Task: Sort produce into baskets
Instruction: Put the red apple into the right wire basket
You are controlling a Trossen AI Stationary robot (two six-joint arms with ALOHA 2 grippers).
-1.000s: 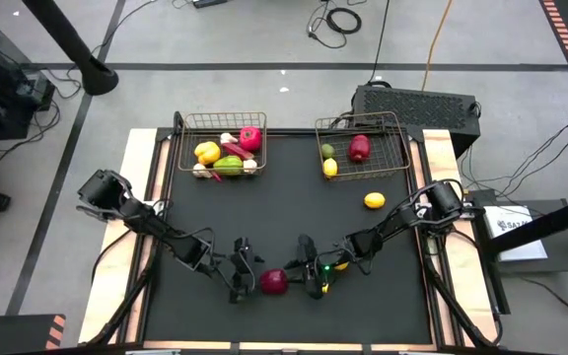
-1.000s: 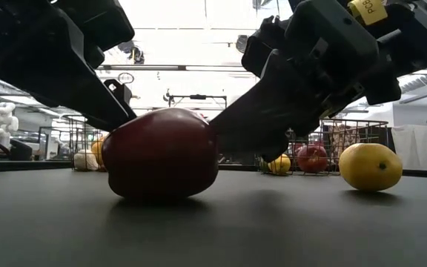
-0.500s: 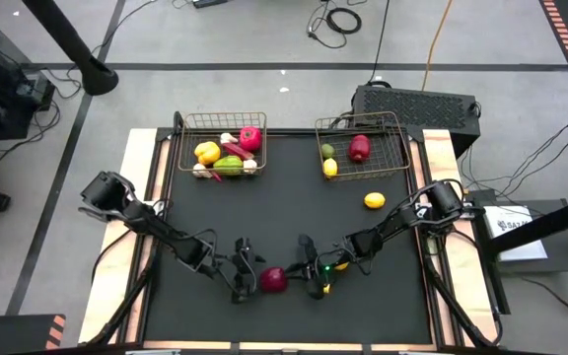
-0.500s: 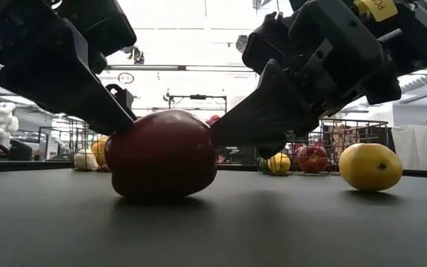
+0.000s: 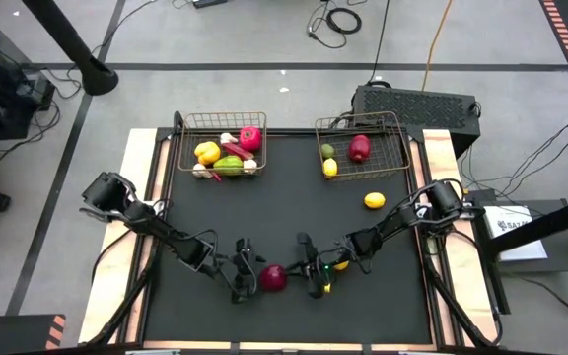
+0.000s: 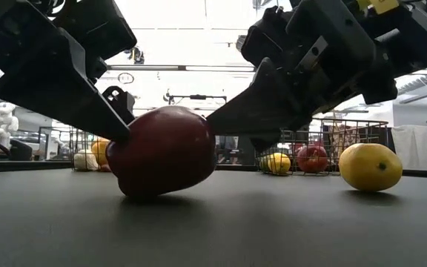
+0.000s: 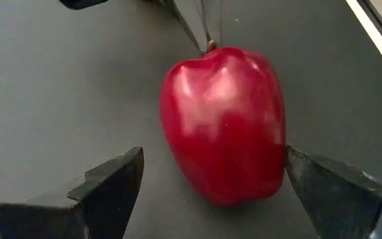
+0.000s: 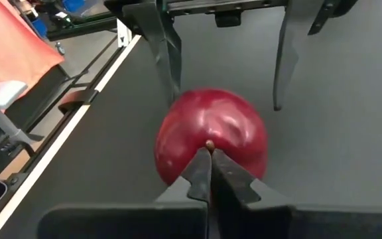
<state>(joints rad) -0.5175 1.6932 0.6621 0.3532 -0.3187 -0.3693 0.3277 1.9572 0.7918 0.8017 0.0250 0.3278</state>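
1. The right gripper (image 8: 210, 174) had just closed, pinching the stem of the apple (image 5: 273, 279).
2. The apple, near the table's (image 5: 294, 222) front edge, tilted; lifting looked ready.
3. The left gripper (image 7: 211, 189) stayed wide open around it, gripping nothing.

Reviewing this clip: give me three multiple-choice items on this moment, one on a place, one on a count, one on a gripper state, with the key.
1. Where is the red apple?
A. in the left basket
B. on the mat between the two grippers
C. in the right basket

2. How many lemons lie loose on the black mat outside the baskets?
A. none
B. two
C. three

3. How is the right gripper?
A. shut at the apple's stem
B. wide open above a basket
C. holding a lemon

Key:
1 B, the high view shows it at the near edge, between both grippers.
2 B, one lemon lies below the right basket and another by the right gripper.
3 A, the right wrist view shows its fingers together at the stem; the left gripper stands open around the apple.
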